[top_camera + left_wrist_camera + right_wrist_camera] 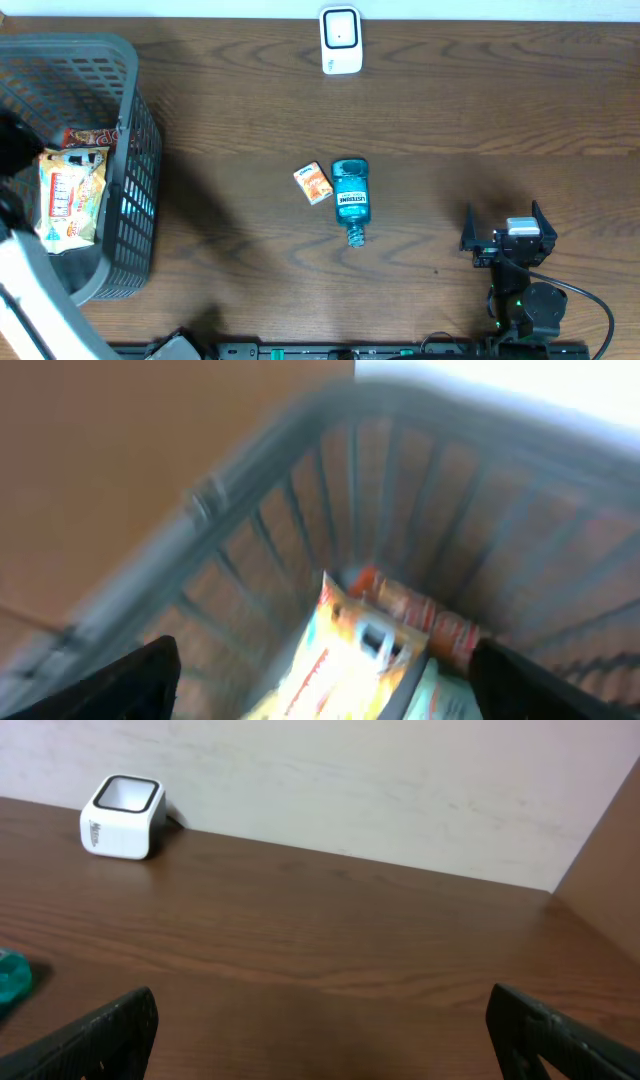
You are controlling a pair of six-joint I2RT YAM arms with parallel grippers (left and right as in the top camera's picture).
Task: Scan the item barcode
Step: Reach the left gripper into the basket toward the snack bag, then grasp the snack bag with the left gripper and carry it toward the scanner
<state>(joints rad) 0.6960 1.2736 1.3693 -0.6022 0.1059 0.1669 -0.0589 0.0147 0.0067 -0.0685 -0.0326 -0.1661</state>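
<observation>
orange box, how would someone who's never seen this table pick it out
Go to the middle of the brown wooden table, where a teal mouthwash bottle lies flat. The orange box lies right beside it, toward the grey basket. It is smaller, squarish and orange.

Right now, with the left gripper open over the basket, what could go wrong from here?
The left gripper hangs over the basket near its slatted wall and may snag it on moving off. The mouthwash bottle lies on its side close beside the small orange box; a grab for either may knock the other, or roll the bottle.
</observation>
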